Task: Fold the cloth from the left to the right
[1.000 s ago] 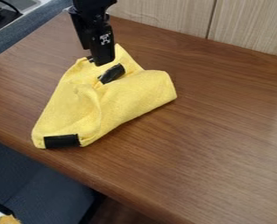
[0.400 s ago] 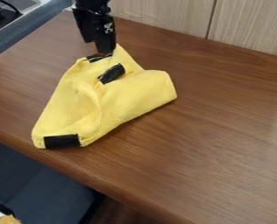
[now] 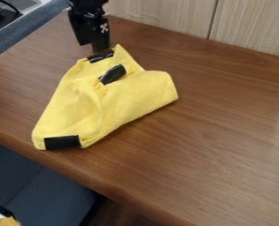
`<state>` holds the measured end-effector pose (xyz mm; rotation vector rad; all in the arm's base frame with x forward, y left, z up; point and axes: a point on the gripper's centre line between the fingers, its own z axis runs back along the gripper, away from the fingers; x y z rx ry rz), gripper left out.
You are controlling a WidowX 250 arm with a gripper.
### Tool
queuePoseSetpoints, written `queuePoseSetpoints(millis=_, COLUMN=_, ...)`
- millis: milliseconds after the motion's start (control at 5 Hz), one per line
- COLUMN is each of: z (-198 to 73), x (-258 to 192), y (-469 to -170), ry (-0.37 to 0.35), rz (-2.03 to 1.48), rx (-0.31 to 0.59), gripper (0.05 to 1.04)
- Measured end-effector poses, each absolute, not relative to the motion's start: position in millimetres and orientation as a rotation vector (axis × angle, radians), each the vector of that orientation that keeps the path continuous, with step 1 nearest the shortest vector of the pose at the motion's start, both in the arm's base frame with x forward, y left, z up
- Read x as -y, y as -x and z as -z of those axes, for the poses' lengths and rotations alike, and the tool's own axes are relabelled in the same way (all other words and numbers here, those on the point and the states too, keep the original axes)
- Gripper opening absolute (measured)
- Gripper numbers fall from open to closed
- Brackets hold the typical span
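Positioning for a left-to-right fold, seemingly | claw by yellow cloth's far black patch; spread or closed, can't tell | next: secure edge, draw right

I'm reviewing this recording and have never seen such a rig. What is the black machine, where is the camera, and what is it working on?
The machine is a robot arm, entering from the top edge, with a gripper at its end. A fixed camera looks down at a slant. On the wooden table lies a yellow cloth, creased and partly folded, with black patches. The gripper is by its upper edge; whether it holds any cloth, I cannot tell.
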<state>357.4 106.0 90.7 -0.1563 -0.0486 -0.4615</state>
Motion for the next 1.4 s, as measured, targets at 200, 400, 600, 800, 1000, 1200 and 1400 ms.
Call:
queuePoseSetpoints(millis=200, z=-84.1, x=-111.4, y=-357.7, ry=0.130, rz=0.452, rx=0.031, gripper=0.946)
queuePoseSetpoints(millis=400, z=-74.3, x=-115.2, y=-356.5, ry=0.112, rz=0.458, rx=-0.003, gripper=0.661)
queuePoseSetpoints(millis=600, z=-71.2, x=-111.1, y=-356.7, ry=0.076, rz=0.470, rx=-0.023, gripper=0.359)
queuePoseSetpoints(millis=800, z=-68.9, x=-110.9, y=-357.3, ry=0.058, rz=0.469, rx=-0.019, gripper=0.162)
queuePoseSetpoints(millis=1000, z=-69.5, x=-112.4, y=-357.2, ry=0.051, rz=0.453, rx=-0.019, gripper=0.077)
queuePoseSetpoints(millis=1200, z=-72.9, x=-123.6, y=-354.7, ry=0.074, rz=0.389, rx=-0.006, gripper=0.066)
queuePoseSetpoints(millis=1400, z=-88.3, x=-130.9, y=-352.4, ry=0.089, rz=0.341, rx=0.038, gripper=0.065)
